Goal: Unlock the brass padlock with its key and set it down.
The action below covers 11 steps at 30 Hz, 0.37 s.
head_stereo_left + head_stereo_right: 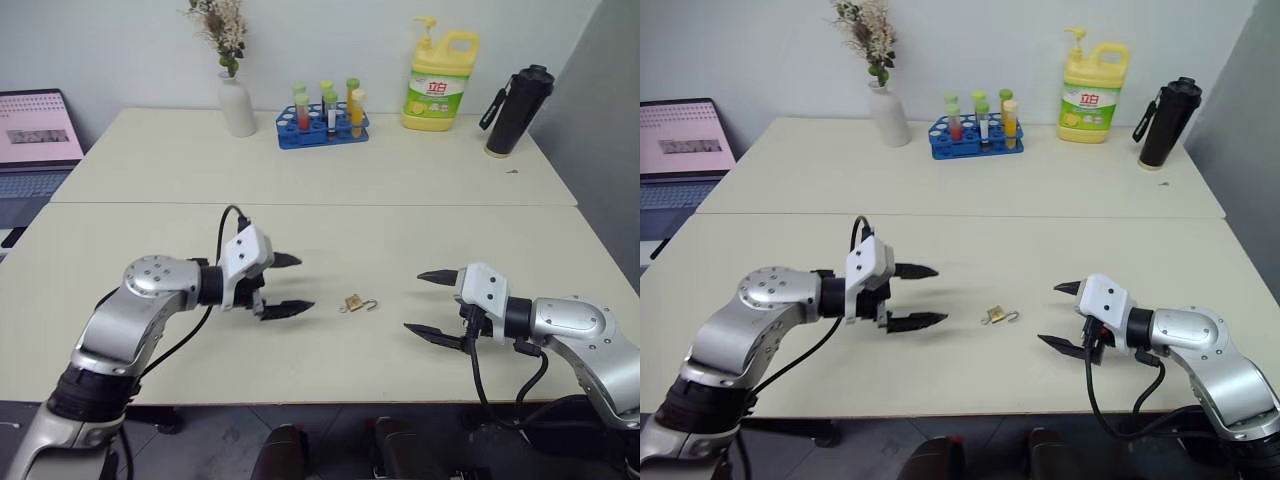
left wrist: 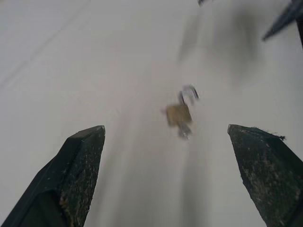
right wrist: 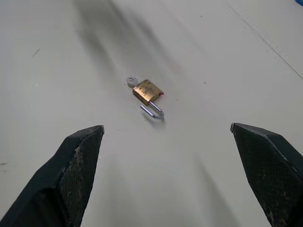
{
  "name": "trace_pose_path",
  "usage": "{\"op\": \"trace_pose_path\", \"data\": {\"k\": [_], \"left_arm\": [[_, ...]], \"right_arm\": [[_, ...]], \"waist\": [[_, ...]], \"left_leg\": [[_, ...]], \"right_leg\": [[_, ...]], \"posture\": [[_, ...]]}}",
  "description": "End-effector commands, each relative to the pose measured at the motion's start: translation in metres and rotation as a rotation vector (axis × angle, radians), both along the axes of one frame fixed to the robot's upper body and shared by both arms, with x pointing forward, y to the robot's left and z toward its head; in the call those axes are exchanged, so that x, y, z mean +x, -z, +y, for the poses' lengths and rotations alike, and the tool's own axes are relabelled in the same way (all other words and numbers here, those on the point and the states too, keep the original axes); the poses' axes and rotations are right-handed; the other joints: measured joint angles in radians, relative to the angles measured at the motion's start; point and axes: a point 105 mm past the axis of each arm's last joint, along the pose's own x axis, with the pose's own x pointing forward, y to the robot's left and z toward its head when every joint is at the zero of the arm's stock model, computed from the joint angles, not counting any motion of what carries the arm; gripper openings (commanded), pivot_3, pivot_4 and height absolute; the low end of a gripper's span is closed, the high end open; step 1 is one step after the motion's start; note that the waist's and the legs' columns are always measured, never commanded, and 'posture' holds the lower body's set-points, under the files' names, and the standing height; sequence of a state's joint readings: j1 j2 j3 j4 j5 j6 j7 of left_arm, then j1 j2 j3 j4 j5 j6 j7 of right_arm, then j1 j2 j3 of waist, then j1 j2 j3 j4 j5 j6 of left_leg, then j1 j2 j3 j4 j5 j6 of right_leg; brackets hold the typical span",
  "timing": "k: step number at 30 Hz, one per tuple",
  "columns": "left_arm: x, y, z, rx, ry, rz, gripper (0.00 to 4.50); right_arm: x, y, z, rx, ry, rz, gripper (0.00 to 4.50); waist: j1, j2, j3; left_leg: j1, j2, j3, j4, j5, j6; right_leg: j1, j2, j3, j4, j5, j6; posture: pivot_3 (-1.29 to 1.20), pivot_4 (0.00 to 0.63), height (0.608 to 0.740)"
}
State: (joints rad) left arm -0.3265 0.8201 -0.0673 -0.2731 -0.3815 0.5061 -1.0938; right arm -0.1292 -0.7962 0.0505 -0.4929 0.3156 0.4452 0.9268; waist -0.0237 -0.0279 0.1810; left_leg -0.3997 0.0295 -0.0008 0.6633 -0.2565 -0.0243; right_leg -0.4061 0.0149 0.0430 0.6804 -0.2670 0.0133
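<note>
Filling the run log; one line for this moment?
brass padlock: on table, shackle open | left gripper: open | right gripper: open

At the far edge of the cream table (image 1: 300, 170): white vase (image 1: 237, 104) with dried flowers, blue rack of capped tubes (image 1: 323, 126), yellow soap bottle (image 1: 439, 80) with pump, black flask (image 1: 518, 110). Off the table's left end, open laptop (image 1: 35, 140), screen lit.
</note>
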Motion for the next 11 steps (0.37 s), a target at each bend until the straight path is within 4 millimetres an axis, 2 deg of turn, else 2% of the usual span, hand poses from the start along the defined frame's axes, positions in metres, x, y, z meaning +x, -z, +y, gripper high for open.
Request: {"op": "trace_pose_path", "data": {"k": [1,5,7,11], "left_arm": [[-0.01,-0.017,0.008,0.03,0.018,-0.098,4.35],[-0.026,-0.013,0.016,0.039,0.01,-0.061,4.35],[-0.034,-0.004,0.02,0.099,0.023,-0.062,4.35],[-0.033,-0.002,0.019,0.084,0.013,-0.061,4.35]], "right_arm": [[-0.009,-0.014,0.003,0.032,-0.072,-0.008,4.5],[-0.01,-0.015,0.003,0.022,-0.106,0.005,4.5],[-0.007,-0.015,0.002,0.013,-0.108,0.002,4.5],[-0.003,-0.015,0.003,0.006,-0.124,-0.011,4.5]], "waist": [[0.002,0.0,0.0],[-0.002,0.0,0.0],[-0.003,0.0,0.0],[-0.004,0.0,0.0]], "left_leg": [[0.0,0.0,0.0,0.0,0.0,0.0],[0.001,0.001,0.001,0.0,0.0,0.0],[0.001,0.001,0.0,0.0,0.0,0.0],[0.001,0.002,0.0,-0.001,0.0,0.0]], "right_leg": [[0.0,0.0,0.001,0.0,0.0,0.0],[0.0,-0.002,0.001,0.0,0.0,0.0],[0.0,-0.002,0.001,0.0,0.0,0.0],[0.0,-0.002,0.0,0.0,0.0,0.0]], "posture": [[0.0,0.15,0.74],[0.0,0.15,0.74],[0.0,0.15,0.74],[0.0,0.15,0.74]]}}
